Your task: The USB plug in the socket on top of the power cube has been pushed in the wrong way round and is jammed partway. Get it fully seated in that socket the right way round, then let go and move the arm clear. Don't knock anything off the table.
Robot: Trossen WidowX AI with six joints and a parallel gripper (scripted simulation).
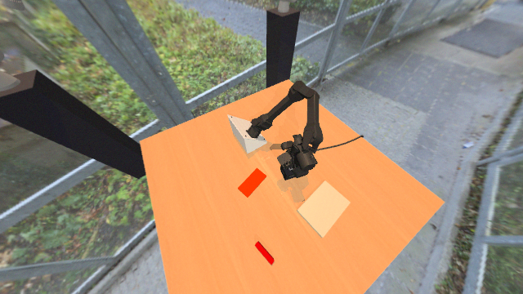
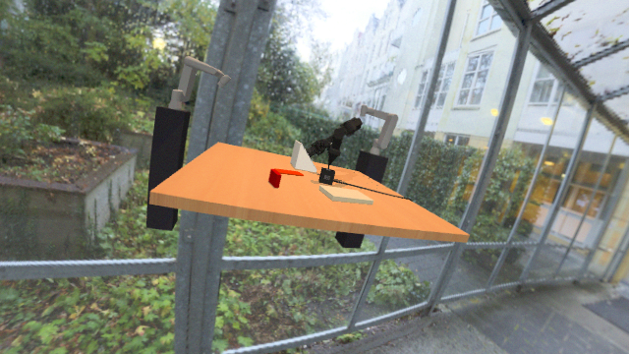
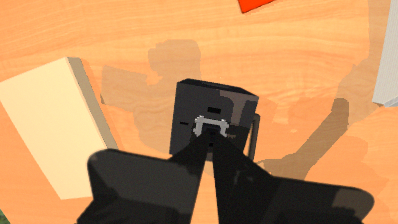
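The power cube point(image 1: 288, 171) point(image 2: 326, 176) point(image 3: 186, 107) is a small black box standing upright on the table. Its socket shows as a silver rim point(image 3: 210, 119) on the top face in the wrist view. My gripper point(image 3: 211, 137) points down at the socket, fingertips nearly together, shut on the USB plug. Only a small dark bit of the plug point(image 3: 212, 129) shows inside the silver rim; the fingers hide the rest. Its depth and which way round it sits cannot be told.
A cream slab point(image 1: 324, 209) point(image 2: 346, 195) point(image 3: 45, 125) lies near the cube. A flat red plate point(image 1: 252, 182) point(image 2: 291, 172) and a red bar point(image 1: 265, 253) point(image 2: 275, 178) are farther off. The arm reaches over from a white wedge point(image 1: 254, 144) point(image 2: 301, 159). A black cable point(image 1: 341, 144) runs to the table edge.
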